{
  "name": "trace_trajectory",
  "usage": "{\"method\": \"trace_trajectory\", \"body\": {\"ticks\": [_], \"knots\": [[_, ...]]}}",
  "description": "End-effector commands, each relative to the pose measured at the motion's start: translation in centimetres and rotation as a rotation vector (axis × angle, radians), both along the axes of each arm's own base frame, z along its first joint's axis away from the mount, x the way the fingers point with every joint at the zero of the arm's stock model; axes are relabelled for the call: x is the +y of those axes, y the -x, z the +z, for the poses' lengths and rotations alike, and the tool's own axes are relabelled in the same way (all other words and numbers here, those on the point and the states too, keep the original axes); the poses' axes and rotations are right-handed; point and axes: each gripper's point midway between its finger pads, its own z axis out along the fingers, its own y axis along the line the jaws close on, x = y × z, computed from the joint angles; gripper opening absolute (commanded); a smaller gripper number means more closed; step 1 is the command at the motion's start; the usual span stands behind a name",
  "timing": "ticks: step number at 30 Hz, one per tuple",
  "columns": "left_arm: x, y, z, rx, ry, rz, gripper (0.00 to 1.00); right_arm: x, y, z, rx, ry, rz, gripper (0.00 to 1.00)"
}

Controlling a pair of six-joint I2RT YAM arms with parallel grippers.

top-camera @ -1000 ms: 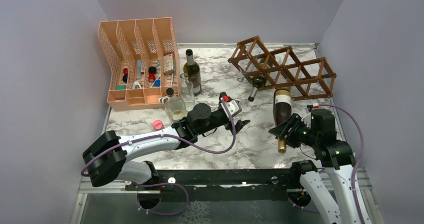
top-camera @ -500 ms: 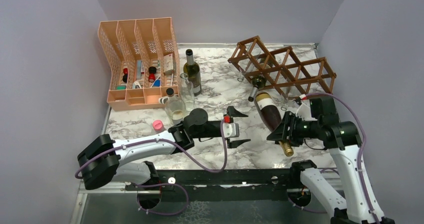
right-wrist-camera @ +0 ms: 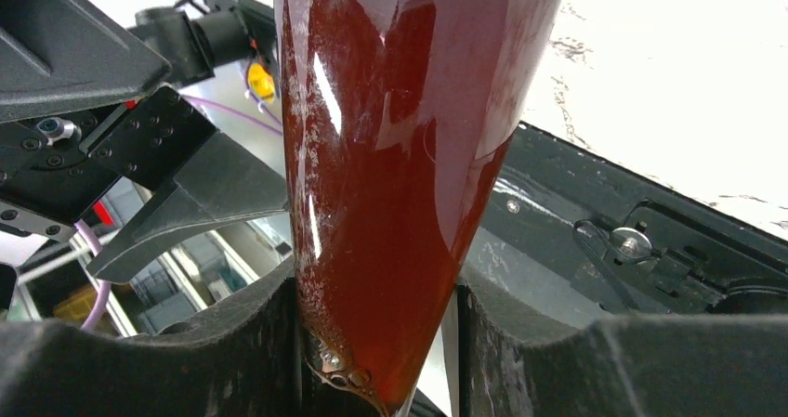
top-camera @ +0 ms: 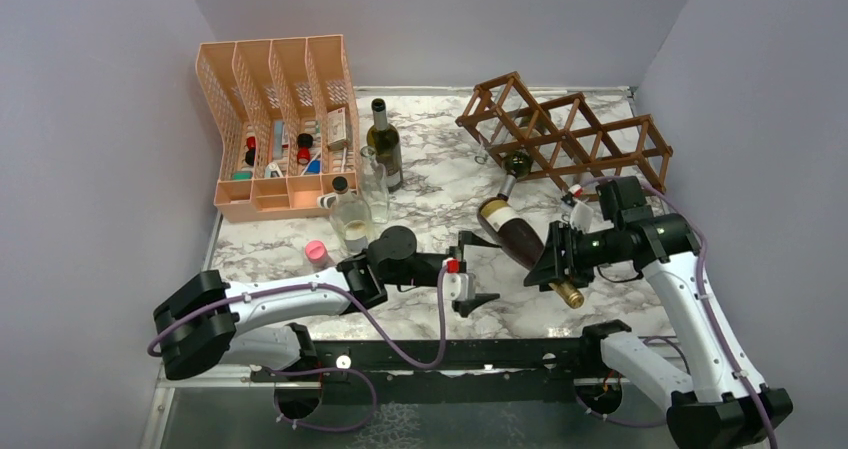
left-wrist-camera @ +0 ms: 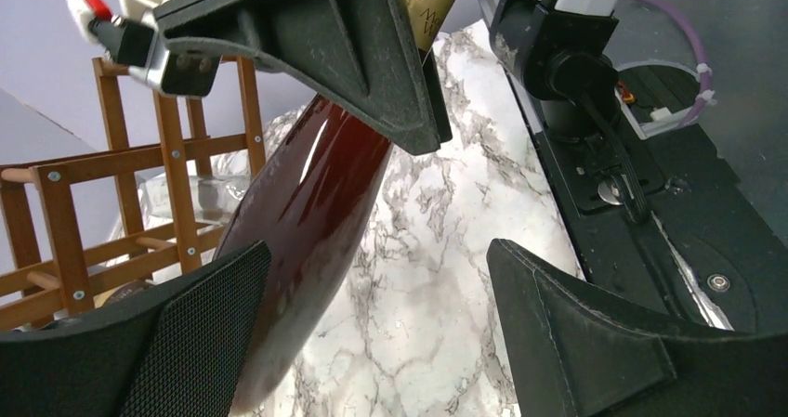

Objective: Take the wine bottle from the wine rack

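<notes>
The left gripper (top-camera: 479,268) is held high over the marble table (top-camera: 440,181), its jaws spread wide with nothing between them. Just to its right, the right gripper (top-camera: 553,261) is clamped on the shoulder of the wine bottle (top-camera: 517,239). That bottle is tilted, clear of the rack, with its gold-foiled neck toward the arm bases and dark red wine inside. It carries a cream label near its base, and the lettering there and on the foil is too small to read. Farther back on the left stand a clear bottle (top-camera: 348,217) with pale liquid low inside, a glass (top-camera: 374,183) and an upright green bottle (top-camera: 384,141) with a pale label. The wine rack (top-camera: 590,145) keeps a second bottle (top-camera: 515,166) in a lower cell. The peach organizer (top-camera: 270,79) holds small red-capped items and a box.
</notes>
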Motion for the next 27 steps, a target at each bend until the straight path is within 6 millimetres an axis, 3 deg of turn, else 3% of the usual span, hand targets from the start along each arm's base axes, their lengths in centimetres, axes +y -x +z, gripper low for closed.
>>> {"method": "trace_trajectory", "body": {"ticks": [1, 10, 20, 27], "knots": [[-0.7, 1.6, -0.6, -0.014, -0.006, -0.073, 0.94, 3.1, -0.9, 3.6, -0.229, -0.202, 0.210, 0.01], [-1.9, 2.5, -2.3, 0.027, -0.052, -0.120, 0.94, 5.1, 0.6, 2.5, -0.160, -0.177, 0.373, 0.01], [-4.3, 1.4, -4.1, 0.095, -0.105, -0.087, 0.92, 6.3, 0.3, 2.3, -0.137, -0.148, 0.445, 0.01], [-4.6, 0.7, -5.2, 0.086, -0.138, -0.051, 0.87, 6.9, 0.7, 1.7, -0.123, -0.129, 0.491, 0.01]]}}
